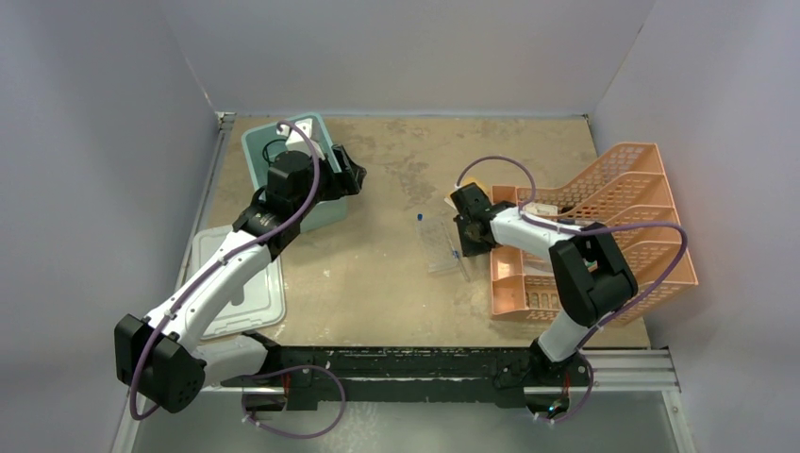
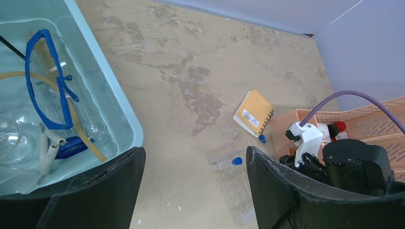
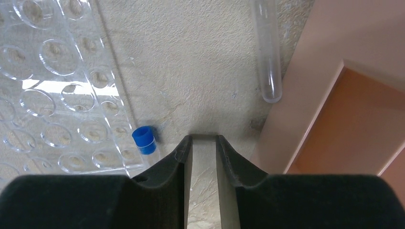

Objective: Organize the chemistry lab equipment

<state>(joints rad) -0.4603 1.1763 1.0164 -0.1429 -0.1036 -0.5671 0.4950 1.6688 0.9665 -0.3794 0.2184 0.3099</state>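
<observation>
My left gripper (image 1: 347,176) is open and empty, held above the table beside the teal tub (image 1: 261,156); in the left wrist view (image 2: 196,191) its jaws stand wide apart. The tub (image 2: 125,109) holds blue-framed goggles (image 2: 45,81), amber tubing (image 2: 83,136) and clear glassware (image 2: 8,138). My right gripper (image 1: 469,236) is low over the table next to the clear rack (image 1: 441,247). In the right wrist view (image 3: 204,138) its jaws stand a narrow gap apart with only table between them. A blue-capped tube (image 3: 144,141) lies just left of them at the rack's (image 3: 57,95) edge. Another blue-capped clear tube (image 3: 268,57) lies by the orange tray.
The orange tiered mesh tray (image 1: 613,236) stands at the right, close to my right gripper. The white lid (image 1: 236,283) lies at the front left. A yellow notebook (image 2: 254,112) and the second blue-capped tube (image 2: 262,139) lie near the tray. A blue cap (image 2: 236,161) sits on the rack.
</observation>
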